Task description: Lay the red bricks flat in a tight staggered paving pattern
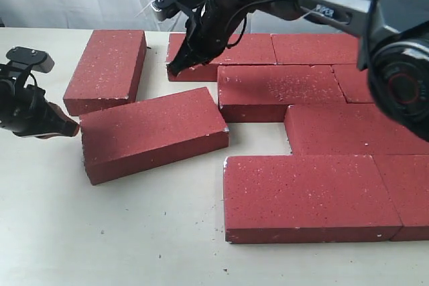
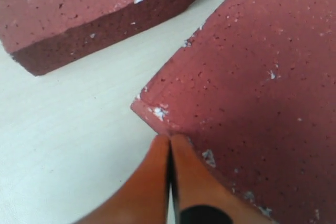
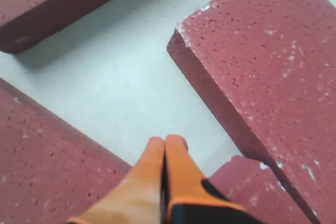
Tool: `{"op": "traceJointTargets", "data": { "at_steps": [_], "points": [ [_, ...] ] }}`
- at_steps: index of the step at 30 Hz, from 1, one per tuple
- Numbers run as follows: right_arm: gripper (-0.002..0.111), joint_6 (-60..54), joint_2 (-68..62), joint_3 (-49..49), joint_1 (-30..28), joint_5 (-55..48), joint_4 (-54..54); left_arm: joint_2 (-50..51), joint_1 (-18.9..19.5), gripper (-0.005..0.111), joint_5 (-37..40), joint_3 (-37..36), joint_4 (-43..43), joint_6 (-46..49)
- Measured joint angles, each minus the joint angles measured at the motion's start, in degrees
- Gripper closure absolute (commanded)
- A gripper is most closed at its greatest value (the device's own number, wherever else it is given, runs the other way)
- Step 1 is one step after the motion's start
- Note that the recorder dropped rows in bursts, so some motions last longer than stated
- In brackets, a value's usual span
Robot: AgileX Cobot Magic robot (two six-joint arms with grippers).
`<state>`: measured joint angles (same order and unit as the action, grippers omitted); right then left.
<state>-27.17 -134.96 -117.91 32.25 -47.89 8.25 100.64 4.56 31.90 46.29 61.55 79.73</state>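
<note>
The left gripper (image 1: 70, 127) has its orange fingers (image 2: 149, 182) pressed together and holds nothing. Its tip sits right at the corner of a dark-red, white-flecked rectangular paving brick (image 1: 154, 135) that lies askew on the pale surface (image 1: 134, 232); whether it touches, I can't tell. The right gripper (image 1: 176, 67) is likewise closed and empty, its tip at the left end of the back-row brick (image 1: 248, 48). Most of the other red bricks (image 1: 315, 192) lie flat in staggered rows on the right.
</note>
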Motion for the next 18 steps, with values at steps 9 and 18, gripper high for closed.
{"op": "traceJointTargets", "data": {
  "at_steps": [9,18],
  "points": [
    [0.109,-0.1,-7.8,-8.0,0.0,-3.4,-0.5,0.0,0.0,0.106,0.1,0.0,-0.4,0.0],
    [0.109,-0.2,-8.6,-8.2,0.0,-10.5,-2.1,0.0,0.0,0.106,-0.8,0.0,0.1,0.0]
  ]
}}
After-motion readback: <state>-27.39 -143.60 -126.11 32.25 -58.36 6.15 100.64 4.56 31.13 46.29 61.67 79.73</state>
